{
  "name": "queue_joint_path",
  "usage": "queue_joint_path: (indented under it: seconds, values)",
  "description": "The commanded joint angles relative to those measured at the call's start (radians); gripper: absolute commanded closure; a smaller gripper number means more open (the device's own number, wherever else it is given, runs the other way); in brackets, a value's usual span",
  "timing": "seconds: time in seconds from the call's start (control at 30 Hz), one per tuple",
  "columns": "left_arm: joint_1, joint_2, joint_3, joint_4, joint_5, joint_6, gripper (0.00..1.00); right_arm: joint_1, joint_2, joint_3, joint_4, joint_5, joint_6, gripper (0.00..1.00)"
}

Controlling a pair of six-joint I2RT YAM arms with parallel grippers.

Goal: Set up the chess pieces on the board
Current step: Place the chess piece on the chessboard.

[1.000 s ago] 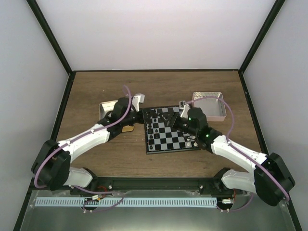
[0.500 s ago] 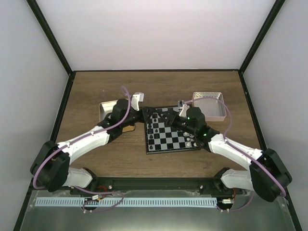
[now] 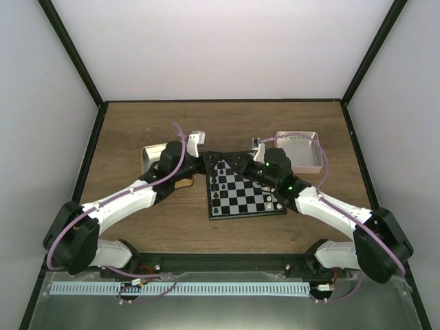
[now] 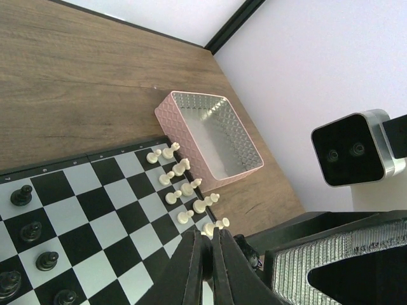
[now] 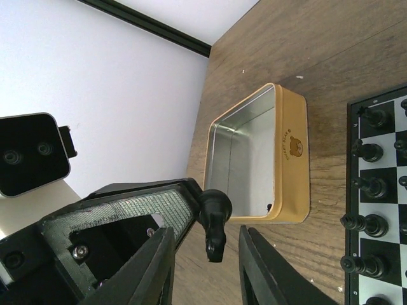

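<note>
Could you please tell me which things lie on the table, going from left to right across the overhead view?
yellow tin → chessboard → pink tin

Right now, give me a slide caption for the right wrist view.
Right gripper straddling a black chess piece, yellow tin and board behind.

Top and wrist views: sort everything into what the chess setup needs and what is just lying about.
For the job: board, black pieces standing on it, white pieces standing on it, one black piece at the left tool.

Lying about: pink tin, empty; yellow bear tin, with a dark speck inside too small to identify.
</note>
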Motion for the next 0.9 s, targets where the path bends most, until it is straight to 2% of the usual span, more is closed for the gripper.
queue_joint_path:
  seconds: [0.0,0.3,0.5,0.6,0.63,0.7,0.73,0.87]
  values:
    - [-0.003,-0.019,-0.001,0.024,0.006,0.001,0.94,-0.008,0.004,0.033,0.028,-0.010,-0.006,0.71]
    - [-0.002,-0.022,-0.008,0.027,0.017,-0.004,0.94,-0.008,0.022,0.043,0.044,0.019,-0.010,0.80]
    - [-0.003,-0.026,-0.014,0.034,0.023,-0.013,0.94,-0.007,0.030,0.057,0.019,0.034,-0.032,0.98]
    - [-0.003,-0.026,-0.019,0.034,0.023,-0.018,0.92,-0.006,0.022,0.059,0.009,0.043,-0.057,0.99]
    - [-0.003,-0.030,-0.022,0.033,0.017,-0.020,0.86,-0.007,0.017,0.060,-0.001,0.048,-0.071,0.99]
    - [-0.003,-0.049,-0.041,0.026,-0.031,-0.029,0.68,-0.007,0.006,0.064,-0.036,0.053,-0.124,0.99]
    - [-0.003,-0.061,-0.048,0.001,-0.101,-0.034,0.62,-0.008,-0.001,0.068,-0.065,0.056,-0.153,0.99]
    - [-0.002,-0.118,-0.042,-0.147,-0.342,-0.025,0.46,-0.006,0.008,0.134,-0.285,0.053,-0.311,0.99]
